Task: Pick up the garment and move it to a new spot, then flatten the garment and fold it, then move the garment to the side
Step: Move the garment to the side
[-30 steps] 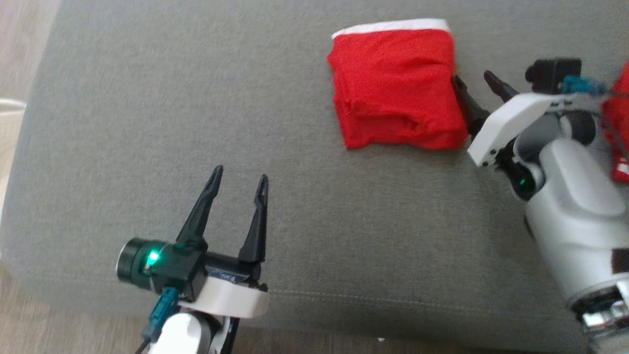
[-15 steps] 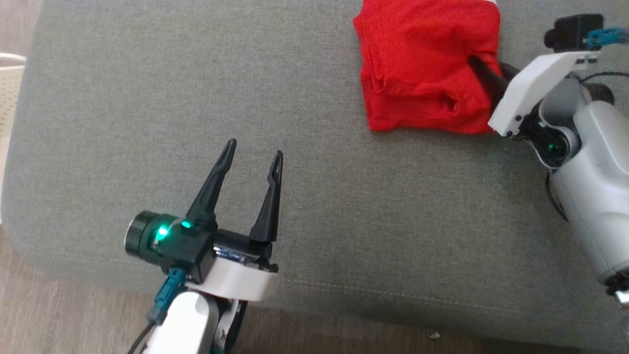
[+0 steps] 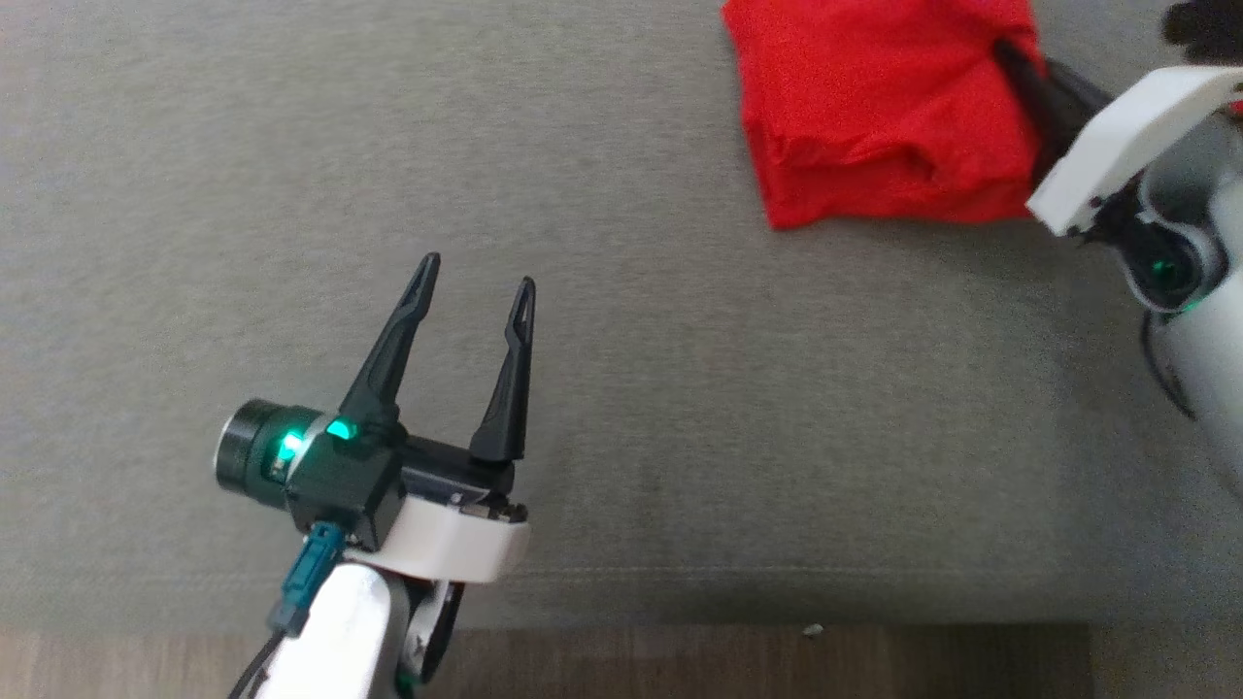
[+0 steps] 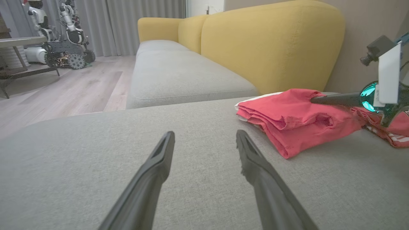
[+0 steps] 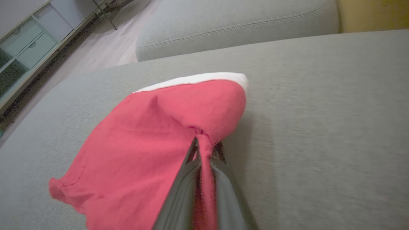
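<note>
the folded red jersey with a white inner edge [image 3: 879, 116] lies on the grey fabric sofa cushion [image 3: 680, 388], at about 1 o'clock in the head view, its far side cut off by the frame. at its 3 o'clock edge the right gripper [image 3: 1020, 68] has its jaws pinched tight on a fold of the red cloth. the right wrist view shows that fold bunched between the two dark fingers [image 5: 220, 179]. a second ago those jaws stood apart just beside this edge, gripping nothing; the head camera has also shifted since then. the left gripper [image 3: 476, 277] hovers at 7 o'clock, well apart from the jersey, jaws wide and empty as before. in the left wrist view a yellow sofa back [image 4: 271, 41] rises behind the jersey, and a red cloth with white stripes [image 4: 393, 134] lies at 3 o'clock.
</note>
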`<state>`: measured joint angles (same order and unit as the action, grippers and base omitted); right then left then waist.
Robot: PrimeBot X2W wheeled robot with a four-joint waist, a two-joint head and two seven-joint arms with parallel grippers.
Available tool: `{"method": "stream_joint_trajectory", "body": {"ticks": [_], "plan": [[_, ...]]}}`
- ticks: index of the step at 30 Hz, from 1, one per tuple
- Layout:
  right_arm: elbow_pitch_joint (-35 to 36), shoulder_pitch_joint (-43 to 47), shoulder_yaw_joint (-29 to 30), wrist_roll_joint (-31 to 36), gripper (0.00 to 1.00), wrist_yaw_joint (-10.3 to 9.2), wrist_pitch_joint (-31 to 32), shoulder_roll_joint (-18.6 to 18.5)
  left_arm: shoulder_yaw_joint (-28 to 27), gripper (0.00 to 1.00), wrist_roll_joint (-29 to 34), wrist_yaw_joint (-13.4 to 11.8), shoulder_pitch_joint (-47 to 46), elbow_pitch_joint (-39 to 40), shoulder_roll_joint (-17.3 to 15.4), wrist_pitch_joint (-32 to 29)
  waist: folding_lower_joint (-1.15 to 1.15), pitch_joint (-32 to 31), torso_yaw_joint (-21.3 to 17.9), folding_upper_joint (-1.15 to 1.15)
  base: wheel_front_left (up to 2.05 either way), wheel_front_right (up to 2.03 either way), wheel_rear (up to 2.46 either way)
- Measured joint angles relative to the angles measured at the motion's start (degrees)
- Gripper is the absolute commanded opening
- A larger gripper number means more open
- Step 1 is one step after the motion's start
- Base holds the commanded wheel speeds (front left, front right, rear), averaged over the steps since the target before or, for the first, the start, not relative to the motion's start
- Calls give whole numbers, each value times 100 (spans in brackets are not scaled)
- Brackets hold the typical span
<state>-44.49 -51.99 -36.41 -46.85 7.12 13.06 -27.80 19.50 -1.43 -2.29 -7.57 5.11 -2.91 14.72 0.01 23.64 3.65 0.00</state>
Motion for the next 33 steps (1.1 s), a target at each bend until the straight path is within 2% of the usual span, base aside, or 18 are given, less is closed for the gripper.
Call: {"method": "stream_joint_trajectory", "body": {"ticks": [9, 16, 26, 33], "plan": [[397, -1, 460, -43, 0, 0, -179, -455, -68, 100, 109, 87, -147, 43, -225, 0, 0, 182, -765, 0, 0, 0, 0], [669, 80, 1077, 10, 0, 0, -19, -828, -51, 100, 145, 79, -236, 55, -367, 0, 0, 364, -1152, 0, 0, 0, 0], [645, 762, 2156, 603, 0, 0, 355, -960, -3, 100, 144, 77, -281, 57, -443, 0, 0, 503, -1248, 0, 0, 0, 0], [728, 888, 3032, 1459, 0, 1, 432, -783, 3, 100, 142, 76, -379, 68, -487, 0, 0, 589, -1171, 0, 0, 0, 0]]}}
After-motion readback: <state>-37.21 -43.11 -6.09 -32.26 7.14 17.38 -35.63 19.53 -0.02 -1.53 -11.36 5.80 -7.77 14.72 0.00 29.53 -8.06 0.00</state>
